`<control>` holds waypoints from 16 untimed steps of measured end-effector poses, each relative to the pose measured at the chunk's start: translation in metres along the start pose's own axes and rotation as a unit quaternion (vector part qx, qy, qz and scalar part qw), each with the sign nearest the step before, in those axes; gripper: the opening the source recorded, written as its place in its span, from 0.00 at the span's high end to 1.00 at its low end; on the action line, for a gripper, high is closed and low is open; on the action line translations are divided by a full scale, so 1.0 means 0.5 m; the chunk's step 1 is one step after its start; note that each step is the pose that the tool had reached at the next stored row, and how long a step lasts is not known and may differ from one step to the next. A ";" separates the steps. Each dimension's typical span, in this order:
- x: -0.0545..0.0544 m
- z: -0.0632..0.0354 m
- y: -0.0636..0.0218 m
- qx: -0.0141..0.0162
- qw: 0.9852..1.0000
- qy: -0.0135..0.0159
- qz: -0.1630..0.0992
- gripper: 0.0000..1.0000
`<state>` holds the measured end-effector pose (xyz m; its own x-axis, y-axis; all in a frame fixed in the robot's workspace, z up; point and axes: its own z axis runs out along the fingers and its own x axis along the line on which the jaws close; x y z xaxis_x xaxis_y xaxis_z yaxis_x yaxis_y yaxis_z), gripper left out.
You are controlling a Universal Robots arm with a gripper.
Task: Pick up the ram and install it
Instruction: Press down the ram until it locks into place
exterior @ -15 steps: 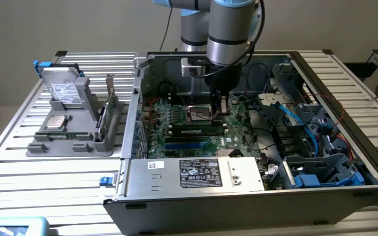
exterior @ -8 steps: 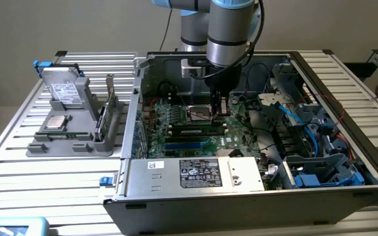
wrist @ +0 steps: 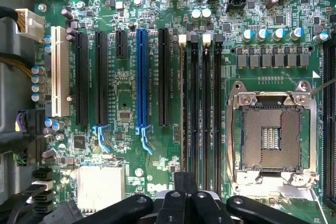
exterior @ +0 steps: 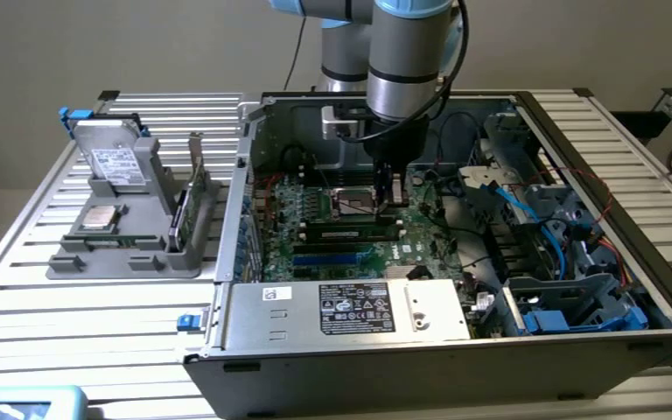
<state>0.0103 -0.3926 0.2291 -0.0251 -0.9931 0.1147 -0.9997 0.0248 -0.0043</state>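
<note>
The jaws (wrist: 186, 182) look drawn together, their dark tips meeting over one end of the memory slots (wrist: 200, 114); I cannot tell whether they pinch anything. The ram (exterior: 353, 234) seems already placed. It stands on edge in the slot farthest from the empty processor socket (wrist: 273, 140), inside the open computer case (exterior: 312, 367), which sits toward the desk's (exterior: 80, 324) edge on the exterior view's right. Picking up looks done, but I cannot tell whether the stick is fully seated and latched. It is long and narrow, with dark chips and a small pale label.
</note>
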 end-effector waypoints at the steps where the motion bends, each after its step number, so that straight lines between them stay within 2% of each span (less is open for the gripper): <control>1: 0.000 0.000 0.000 0.000 1.000 0.000 0.000 0.89; 16: -0.001 0.008 0.000 0.000 1.000 0.000 0.000 0.89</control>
<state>0.0103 -0.3926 0.2250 -0.0251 -0.9931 0.1148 -0.9997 0.0248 -0.0043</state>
